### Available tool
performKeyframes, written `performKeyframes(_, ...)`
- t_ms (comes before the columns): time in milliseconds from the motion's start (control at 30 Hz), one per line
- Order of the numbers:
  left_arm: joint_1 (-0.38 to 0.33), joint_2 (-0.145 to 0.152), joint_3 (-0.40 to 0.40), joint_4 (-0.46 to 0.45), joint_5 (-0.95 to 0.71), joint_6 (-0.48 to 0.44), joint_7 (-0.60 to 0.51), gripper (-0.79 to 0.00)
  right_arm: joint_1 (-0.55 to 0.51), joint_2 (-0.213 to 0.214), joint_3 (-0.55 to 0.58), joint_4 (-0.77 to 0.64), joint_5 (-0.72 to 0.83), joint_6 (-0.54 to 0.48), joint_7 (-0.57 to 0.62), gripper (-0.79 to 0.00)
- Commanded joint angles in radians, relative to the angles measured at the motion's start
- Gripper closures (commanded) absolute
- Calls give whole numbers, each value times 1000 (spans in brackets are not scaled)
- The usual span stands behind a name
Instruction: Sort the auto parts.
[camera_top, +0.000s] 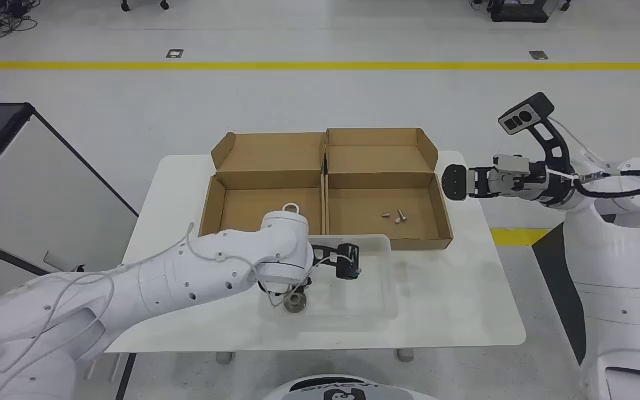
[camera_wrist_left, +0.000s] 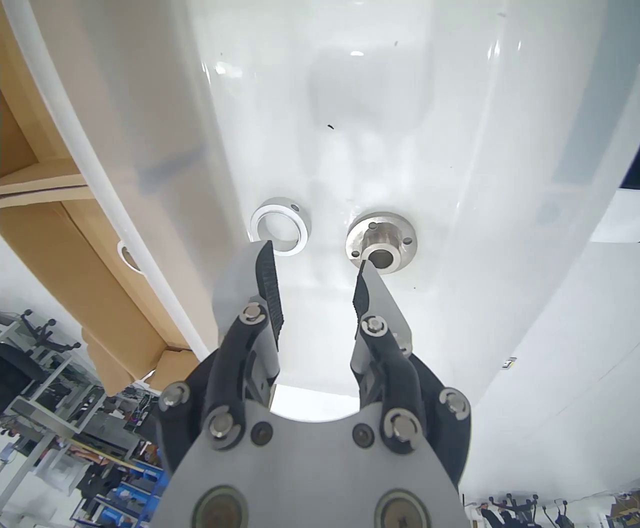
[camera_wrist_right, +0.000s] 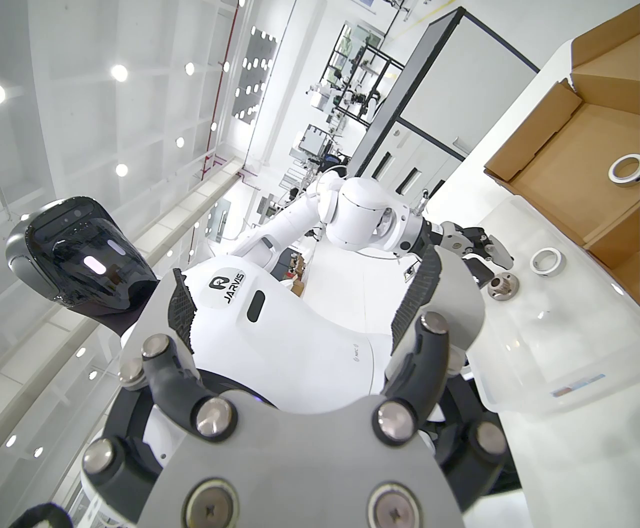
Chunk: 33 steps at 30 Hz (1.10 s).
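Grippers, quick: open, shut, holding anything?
Left gripper: open, empty, at the clear tray by the ring and the flanged hub.
Right gripper: open, holding nothing.

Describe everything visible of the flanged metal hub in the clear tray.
The silver flanged metal hub is a round disc with small flange holes and a raised collar, its bore facing up. It sits flat on the floor of the translucent plastic tray, beside but apart from a plain silver ring. The open left claw hovers close by.
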Motion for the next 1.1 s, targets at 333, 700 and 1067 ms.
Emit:
performKeyframes(333,65,-55,0,121,80,-16,16,-286,0,0,0,0,0,0,0,-785)
performKeyframes(700,57,-92,0,190,89,-7,7,-185,0,0,0,0,0,0,0,-785)
performKeyframes(1067,59,-120,0,236,116,-4,4,-142,0,0,0,0,0,0,0,-785)
